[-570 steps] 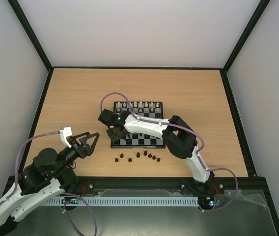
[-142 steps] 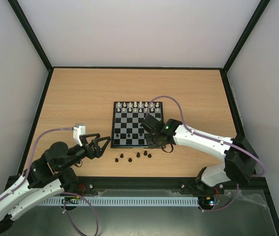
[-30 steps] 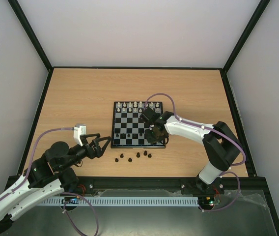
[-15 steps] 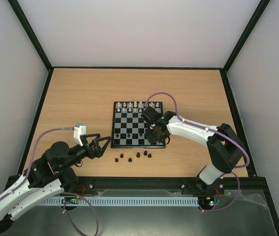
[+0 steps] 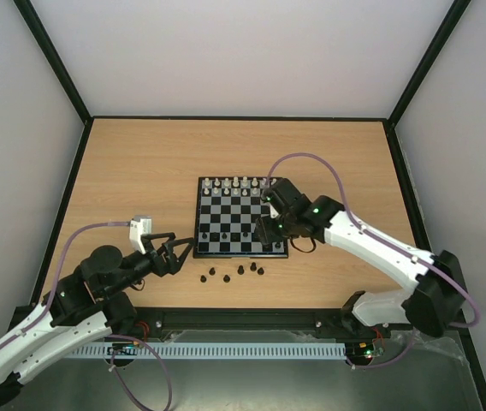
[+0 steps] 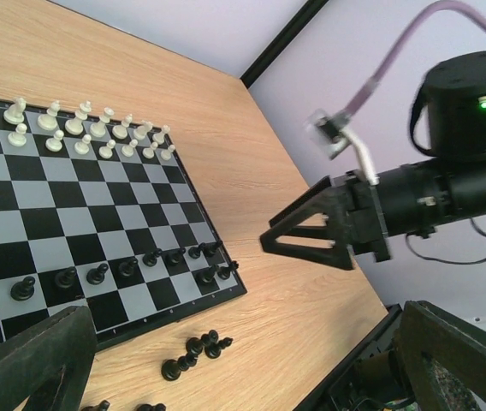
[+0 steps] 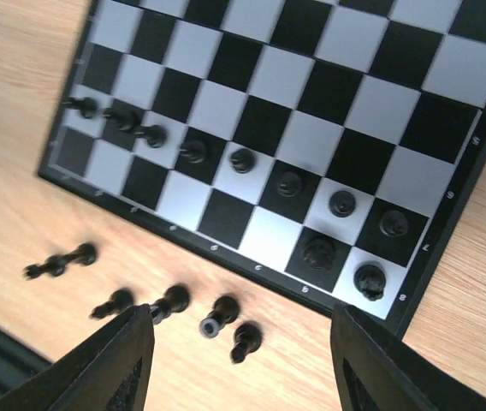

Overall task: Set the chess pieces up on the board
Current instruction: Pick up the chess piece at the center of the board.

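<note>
Now R gripper [image 5: 264, 229] has opened, it's still over the board [image 7: 303, 141].

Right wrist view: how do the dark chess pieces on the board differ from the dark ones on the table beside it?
The board pieces stand upright on the board; the table pieces stand upright too, on the table. The board pieces sit one per square, eight in a row plus two at the corner; the table pieces stand loosely scattered. The board pieces outnumber the table pieces. Both are tiny and dark.
</note>
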Tool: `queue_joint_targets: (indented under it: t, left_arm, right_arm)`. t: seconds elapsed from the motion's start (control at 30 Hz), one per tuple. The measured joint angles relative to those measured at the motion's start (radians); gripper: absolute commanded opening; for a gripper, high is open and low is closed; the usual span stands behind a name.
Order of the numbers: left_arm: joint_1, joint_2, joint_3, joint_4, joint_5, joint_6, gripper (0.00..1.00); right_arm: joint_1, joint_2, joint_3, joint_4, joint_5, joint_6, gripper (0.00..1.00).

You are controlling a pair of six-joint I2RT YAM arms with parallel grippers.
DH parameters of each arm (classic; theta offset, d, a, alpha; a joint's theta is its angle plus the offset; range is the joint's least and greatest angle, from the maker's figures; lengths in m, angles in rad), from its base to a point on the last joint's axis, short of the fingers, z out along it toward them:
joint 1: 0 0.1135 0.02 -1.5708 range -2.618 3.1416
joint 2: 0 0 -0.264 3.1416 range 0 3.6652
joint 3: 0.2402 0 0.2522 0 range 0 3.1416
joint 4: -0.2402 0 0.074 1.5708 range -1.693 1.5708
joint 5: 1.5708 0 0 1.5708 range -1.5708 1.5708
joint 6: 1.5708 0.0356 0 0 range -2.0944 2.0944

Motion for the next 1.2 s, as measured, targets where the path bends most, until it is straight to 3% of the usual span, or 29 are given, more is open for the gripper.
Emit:
queue_joint_targets:
  t: [0.07, 0.17, 0.5, 0.73, 0.93, 1.2]
  left_arm:
    - [0.000, 0.005, 0.000, 0.000, 0.000, 0.000, 1.00]
    - [0.000, 0.011, 0.000, 0.000, 0.000, 0.001, 1.00]
    - [0.000, 0.041, 0.000, 0.000, 0.000, 0.004, 0.99]
    - [0.000, 0.041, 0.000, 0.000, 0.000, 0.005, 1.00]
    - [0.000, 0.040, 0.000, 0.000, 0.000, 0.005, 0.99]
    - [0.000, 0.039, 0.000, 0.000, 0.000, 0.005, 0.99]
  right_arm:
    - [0.001, -0.047, -0.002, 0.000, -0.026, 0.000, 0.68]
    - [0.011, -0.100, -0.007, 0.000, -0.062, 0.009, 1.00]
    - [0.134, -0.115, -0.020, -0.003, -0.045, 0.030, 0.99]
    - [0.268, -0.047, -0.019, -0.080, 0.192, 0.134, 0.99]
    - [0.282, -0.063, -0.021, -0.063, 0.299, 0.182, 0.99]
    - [0.263, -0.073, -0.032, -0.048, 0.300, 0.187, 0.98]
